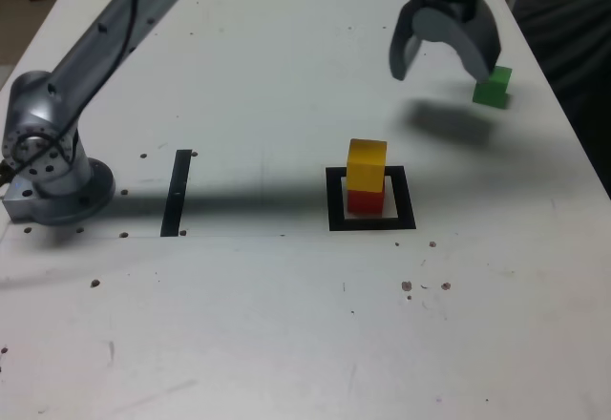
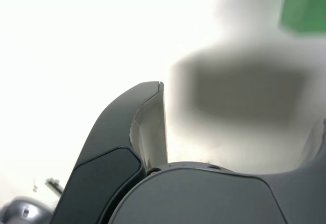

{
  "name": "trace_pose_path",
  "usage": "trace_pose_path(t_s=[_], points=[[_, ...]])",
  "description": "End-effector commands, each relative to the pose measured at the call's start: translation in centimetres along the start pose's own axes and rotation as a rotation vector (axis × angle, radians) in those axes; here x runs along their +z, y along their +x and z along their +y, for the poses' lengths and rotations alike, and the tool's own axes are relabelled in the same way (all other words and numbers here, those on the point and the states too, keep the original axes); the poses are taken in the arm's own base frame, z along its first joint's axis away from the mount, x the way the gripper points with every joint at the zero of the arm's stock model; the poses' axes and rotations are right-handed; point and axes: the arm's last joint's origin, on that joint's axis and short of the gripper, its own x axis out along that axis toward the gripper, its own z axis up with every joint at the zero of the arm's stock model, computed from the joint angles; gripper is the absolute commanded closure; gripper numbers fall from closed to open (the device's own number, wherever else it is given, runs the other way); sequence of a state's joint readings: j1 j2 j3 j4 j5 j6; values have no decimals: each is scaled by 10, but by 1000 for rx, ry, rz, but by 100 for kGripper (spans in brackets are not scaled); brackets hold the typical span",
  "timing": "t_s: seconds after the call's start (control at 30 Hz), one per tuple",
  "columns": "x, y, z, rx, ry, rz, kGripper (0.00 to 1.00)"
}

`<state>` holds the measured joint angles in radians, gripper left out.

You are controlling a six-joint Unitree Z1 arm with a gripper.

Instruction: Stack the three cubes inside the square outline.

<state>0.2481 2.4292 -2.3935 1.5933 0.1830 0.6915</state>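
My gripper point(image 1: 444, 65) hangs wide open, empty, right by the green cube point(image 1: 493, 87) near the table edge point(image 1: 563, 115). Yellow cube point(image 1: 367, 163) sits on red cube point(image 1: 362, 200) in the square outline point(image 1: 371, 221). Sloppy approach could knock green off, I reckon.

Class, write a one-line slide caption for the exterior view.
Open hand hovers beside the green cube; yellow cube sits on red cube inside the square outline.

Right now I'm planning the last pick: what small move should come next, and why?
Probably lower the open end effector over the green cube and a little toward the exterior view's right. Yellow already sits on red inside the outline; green lies alone, ungrasped.
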Motion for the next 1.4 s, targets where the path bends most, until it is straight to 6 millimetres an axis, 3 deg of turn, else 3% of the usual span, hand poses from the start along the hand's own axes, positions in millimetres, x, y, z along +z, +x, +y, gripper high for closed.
trace_pose_path(t_s=[0.0,0.4,0.9,1.13,1.37], points=[[1,-20,12,69,-17,-77,0],[21,3,34,106,-15,-112,0],[40,37,37,73,-10,-91,4],[50,43,32,87,-17,-87,20],[57,41,26,111,-18,-82,52]])
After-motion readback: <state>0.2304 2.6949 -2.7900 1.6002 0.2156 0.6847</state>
